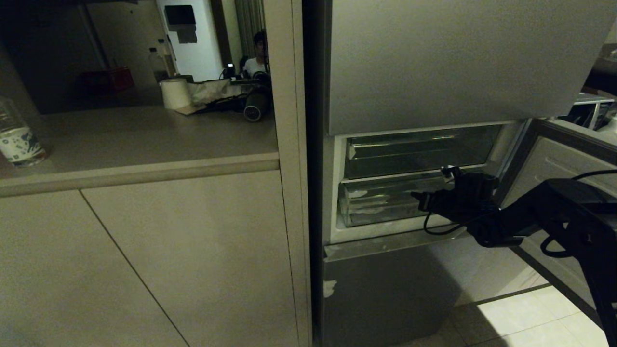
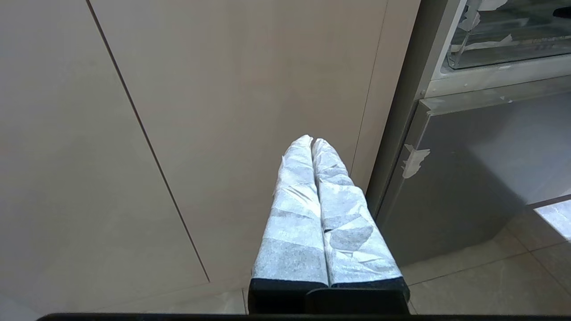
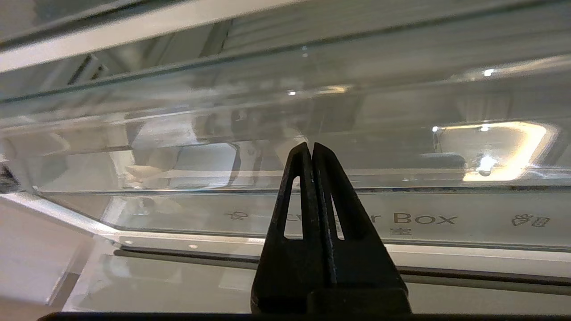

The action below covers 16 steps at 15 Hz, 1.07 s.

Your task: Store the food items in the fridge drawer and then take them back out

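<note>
Dim kitchen: beige counter (image 1: 144,140) and cabinets left, fridge door (image 1: 554,159) swung open right. Fridge drawer (image 1: 385,202) sits pushed in, low in the compartment under the shallower bin (image 1: 414,149); my right gripper (image 3: 311,149) is just before its clear front lip, fingers pressed together, empty. My left gripper (image 2: 311,143) is parked by the cabinet front (image 2: 223,89), also closed.

The beige countertop (image 1: 144,140) on the left has a paper towel roll (image 1: 175,93), some crumpled wrap (image 1: 212,90), a dark cylinder (image 1: 254,107) lying on its side and a clear plastic bottle (image 1: 18,137) near the front edge.
</note>
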Tool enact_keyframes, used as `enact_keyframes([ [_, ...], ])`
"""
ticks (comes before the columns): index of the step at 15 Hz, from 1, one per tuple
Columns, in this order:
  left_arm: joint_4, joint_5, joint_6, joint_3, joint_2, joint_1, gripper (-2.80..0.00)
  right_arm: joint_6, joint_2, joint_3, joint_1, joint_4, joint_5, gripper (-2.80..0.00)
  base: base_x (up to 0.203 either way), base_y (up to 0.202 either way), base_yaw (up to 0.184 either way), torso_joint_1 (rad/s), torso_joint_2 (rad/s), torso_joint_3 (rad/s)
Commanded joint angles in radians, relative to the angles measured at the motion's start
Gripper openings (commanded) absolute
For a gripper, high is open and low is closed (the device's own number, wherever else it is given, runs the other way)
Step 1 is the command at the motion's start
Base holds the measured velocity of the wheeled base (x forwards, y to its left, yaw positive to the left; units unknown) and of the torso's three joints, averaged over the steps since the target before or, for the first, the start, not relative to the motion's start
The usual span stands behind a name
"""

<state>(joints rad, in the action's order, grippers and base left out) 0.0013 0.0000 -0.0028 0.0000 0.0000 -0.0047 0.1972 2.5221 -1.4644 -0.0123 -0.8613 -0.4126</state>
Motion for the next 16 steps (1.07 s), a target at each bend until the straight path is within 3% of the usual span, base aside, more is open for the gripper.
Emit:
enact_keyframes([
  [1,-0.001,0.000,0.000,0.000,0.002,0.000,-2.80,0.001,0.012,-0.022,0.000,-0.005,-0.005,-2.80,0.000,0.000,0.000,0.000,0.00,0.000],
  [5,0.000,0.000,0.000,0.000,0.002,0.000,-2.80,0.029,0.064,-0.122,0.003,0.008,-0.003,-2.80,0.000,0.000,0.000,0.000,0.00,0.000],
  [8,-0.001,0.000,0.000,0.000,0.002,0.000,-2.80,0.034,0.039,-0.099,0.002,0.004,-0.003,-2.80,0.000,0.000,0.000,0.000,0.00,0.000],
  [11,-0.001,0.000,0.000,0.000,0.002,0.000,-2.80,0.033,-0.060,0.040,0.000,-0.014,-0.006,-2.80,0.000,0.000,0.000,0.000,0.00,0.000],
  [16,0.000,0.000,0.000,0.000,0.002,0.000,-2.80,0.018,-0.328,0.388,0.001,-0.068,-0.004,-2.80,0.000,0.000,0.000,0.000,0.00,0.000],
])
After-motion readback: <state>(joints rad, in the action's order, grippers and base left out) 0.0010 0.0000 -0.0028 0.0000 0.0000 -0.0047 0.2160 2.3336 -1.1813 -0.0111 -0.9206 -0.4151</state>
